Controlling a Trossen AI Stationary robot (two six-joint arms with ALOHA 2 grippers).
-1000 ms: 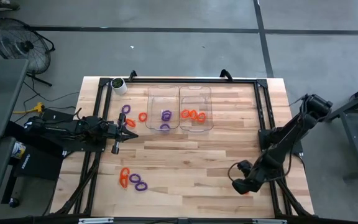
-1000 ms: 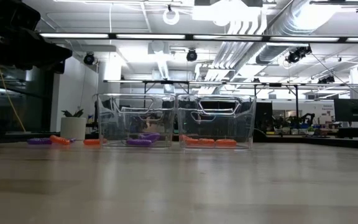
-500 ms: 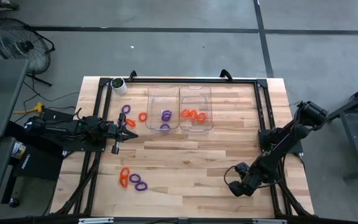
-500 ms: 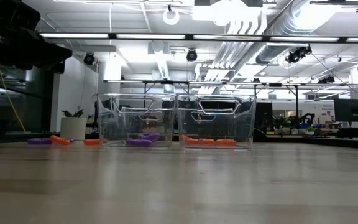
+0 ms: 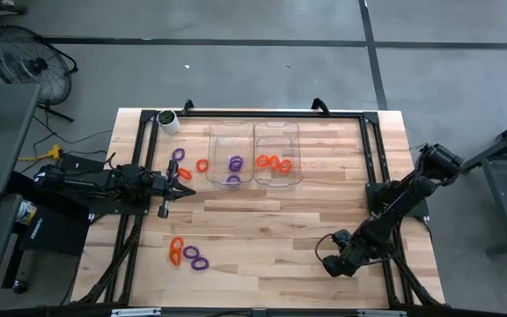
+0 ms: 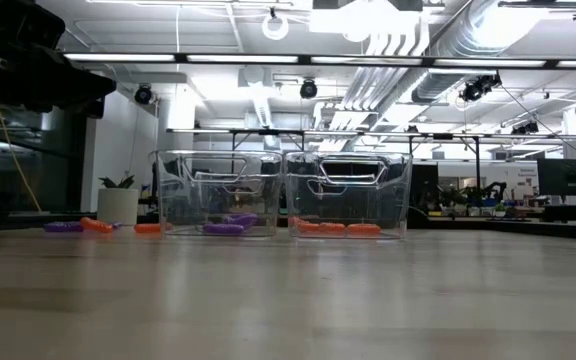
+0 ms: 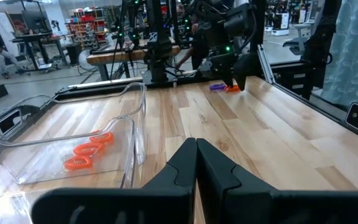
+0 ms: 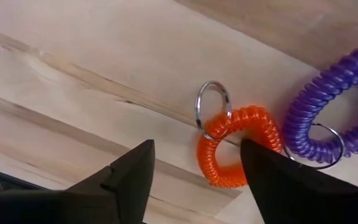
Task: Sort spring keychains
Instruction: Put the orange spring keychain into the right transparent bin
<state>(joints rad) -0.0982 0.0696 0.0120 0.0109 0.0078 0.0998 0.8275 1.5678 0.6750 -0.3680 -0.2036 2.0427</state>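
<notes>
right gripper (image 8: 191,174) open, just over small orange coiled plastic keychain (image 8: 238,144) w/ metal ring, touching a purple coil (image 8: 328,106), near table corner. light, springy; pinch across the coil. left gripper (image 7: 196,163) shut, idle.

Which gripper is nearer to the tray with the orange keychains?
The left. The left gripper waits beside the purple tray, near the orange tray; the right gripper hovers at the table's opposite corner.

Bare table (image 5: 271,224) centre; clear trays (image 5: 253,154) block the far side.
</notes>
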